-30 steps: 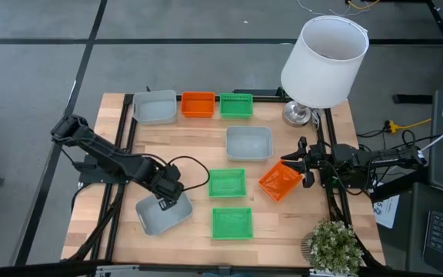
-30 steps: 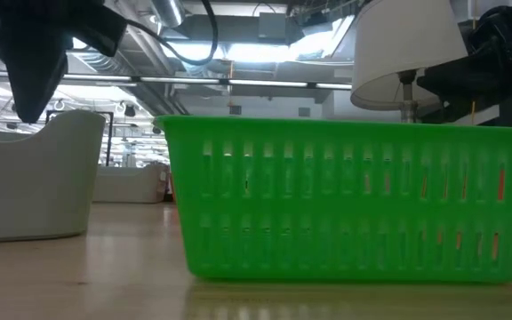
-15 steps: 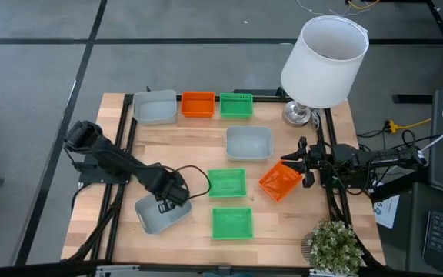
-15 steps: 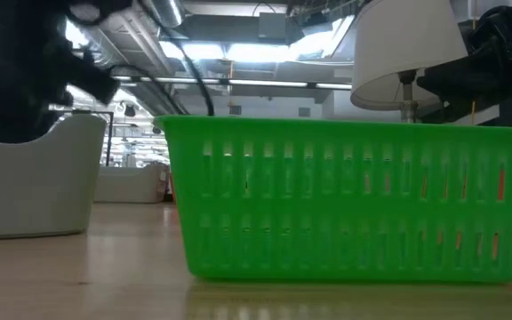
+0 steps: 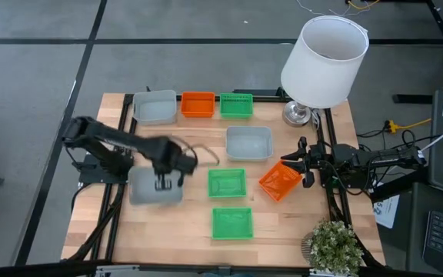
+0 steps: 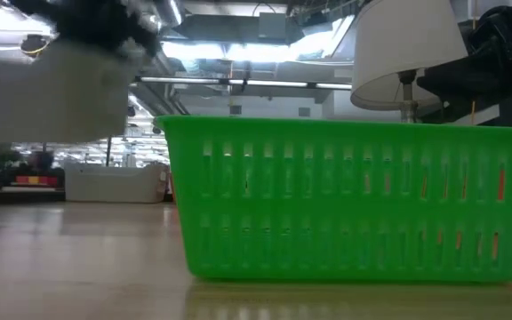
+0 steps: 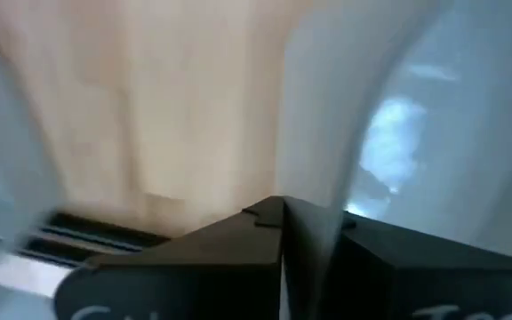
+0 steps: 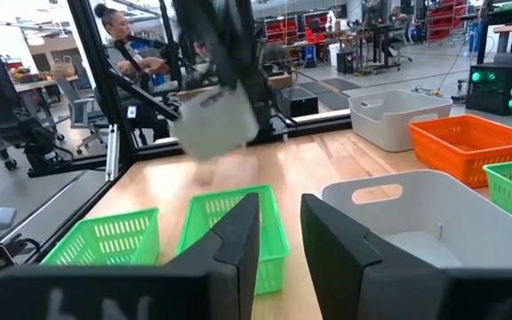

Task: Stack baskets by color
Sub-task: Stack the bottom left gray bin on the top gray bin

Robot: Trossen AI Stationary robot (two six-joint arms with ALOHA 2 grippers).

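Observation:
My left gripper (image 5: 162, 178) is shut on a pale grey basket (image 5: 152, 188) and holds it in the air over the table's left part; the low view (image 6: 52, 89) and the right wrist view (image 8: 213, 120) show it clear of the wood. More baskets rest on their bottoms: grey (image 5: 154, 107), orange (image 5: 198, 104) and green (image 5: 236, 104) along the far edge, grey (image 5: 248, 142) in the middle, and two green ones (image 5: 227, 183) (image 5: 231, 222) nearer. A tilted orange basket (image 5: 278, 181) lies beside my right gripper (image 8: 280, 253), which is open and level at the right edge. My left gripper pinches one wall (image 7: 314, 151) of the grey basket at its rim, one finger inside the basket and one outside. The fingers come from above, pointing down. The basket hangs below them, lifted clear of the table and about level.
A white lampshade (image 5: 325, 55) on its base stands at the far right corner, and a small plant (image 5: 333, 245) at the near right. Black frame rails (image 5: 128, 138) run along the table's sides. A person (image 8: 118, 36) sits beyond the table.
My left gripper has come down over the grey basket's wall, shut on it and taken hold. It has then risen and gone toward the far edge while rolling. The basket, which lay skewed on the wood near the front, now hangs squared up and clear of the table.

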